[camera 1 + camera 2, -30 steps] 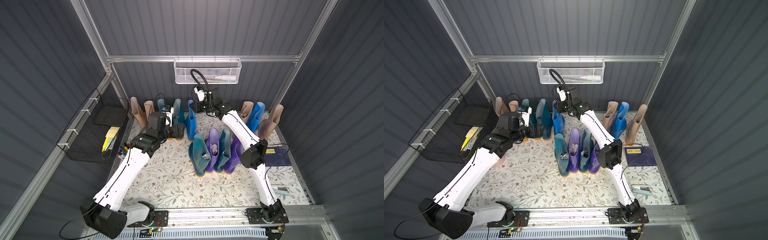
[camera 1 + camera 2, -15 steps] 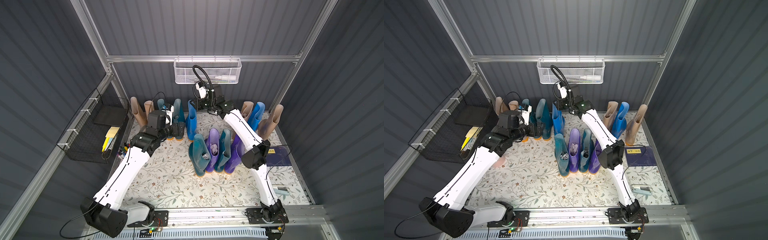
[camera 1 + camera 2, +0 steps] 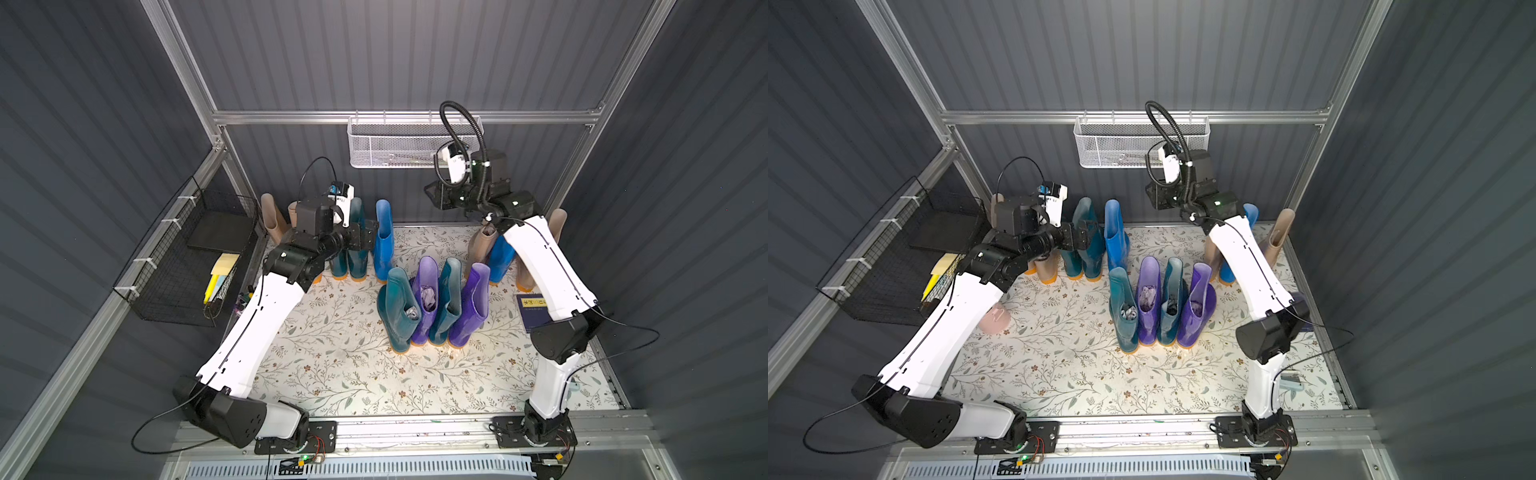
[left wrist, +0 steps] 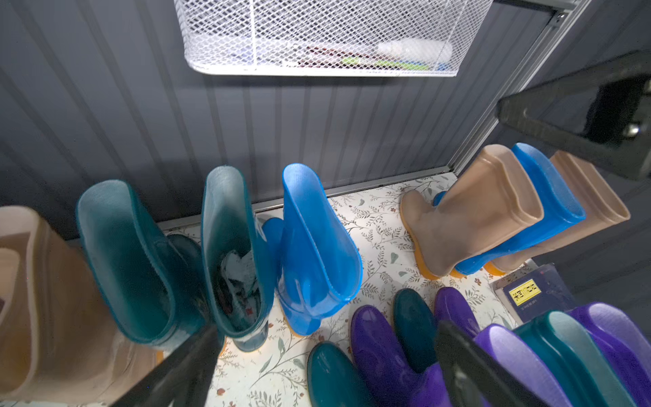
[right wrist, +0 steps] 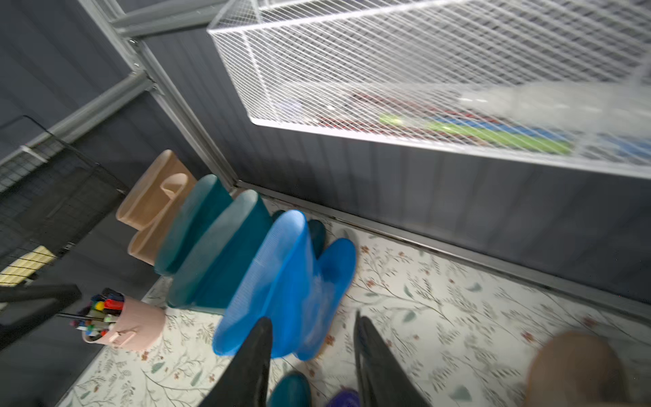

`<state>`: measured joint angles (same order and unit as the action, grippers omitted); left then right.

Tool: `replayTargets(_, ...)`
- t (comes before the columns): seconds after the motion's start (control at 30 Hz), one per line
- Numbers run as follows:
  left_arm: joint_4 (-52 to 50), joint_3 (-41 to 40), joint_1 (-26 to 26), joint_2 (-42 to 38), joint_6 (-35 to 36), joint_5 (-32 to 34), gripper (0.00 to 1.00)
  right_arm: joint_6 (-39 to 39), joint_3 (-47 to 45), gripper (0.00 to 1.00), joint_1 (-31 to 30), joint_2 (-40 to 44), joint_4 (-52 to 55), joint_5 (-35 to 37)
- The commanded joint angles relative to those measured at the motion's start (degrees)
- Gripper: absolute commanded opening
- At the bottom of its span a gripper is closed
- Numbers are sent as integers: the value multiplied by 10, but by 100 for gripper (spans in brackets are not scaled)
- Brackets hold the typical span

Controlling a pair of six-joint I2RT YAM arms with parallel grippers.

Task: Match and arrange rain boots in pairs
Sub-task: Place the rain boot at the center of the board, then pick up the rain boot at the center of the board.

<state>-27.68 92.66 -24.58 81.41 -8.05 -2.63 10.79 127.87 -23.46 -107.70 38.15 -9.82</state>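
– Away from the blue boot the right gripper had pulled, swinging toward the right and up near the white basket; a second earlier it hung close above that boot's top.
– Were its jaws shut?
– No, they stood apart with nothing between them.
– And the boot?
– It had not shifted. It stood upright on the mat by the back wall, just beside the teal pair.
– What of the left gripper?
– Spread wide and empty, close by the teal pair. Its wrist had crept a little toward the back wall; that arm had also raised the gripper a little.
– Where were the rest?
– None had moved. At the far left corner stood the beige pair, next to the teal pair. Mid-mat ran a packed row: teal boot, purple boot, second teal boot, second purple boot, side by side. Partly hidden behind the right arm stood three more: beige boot, other blue boot, last beige boot.
– So the blue ones were still split?
– Yes, well apart, one toward each end of the back wall, with the right gripper hanging between them, higher up.
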Motion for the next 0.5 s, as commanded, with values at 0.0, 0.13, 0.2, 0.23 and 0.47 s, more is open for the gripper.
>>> replayTargets(0.0, 18, 37, -2, 22, 12, -54, 98, -10, -50, 44, 35, 41, 16, 29)
replayTargets(0.13, 60, 39, -4, 36, -13, -127, 97, -4, -102, 50, 85, 85, 24, 45)
replayTargets(0.2, 80, 31, -10, 39, -20, -154, 97, 0, -115, 53, 108, 96, 34, 52)
replayTargets(0.23, 88, 28, -16, 41, -21, -158, 97, 3, -120, 55, 118, 98, 41, 58)
replayTargets(0.47, 115, 6, -64, 46, -16, -213, 97, 8, -146, 67, 169, 116, 67, 92)
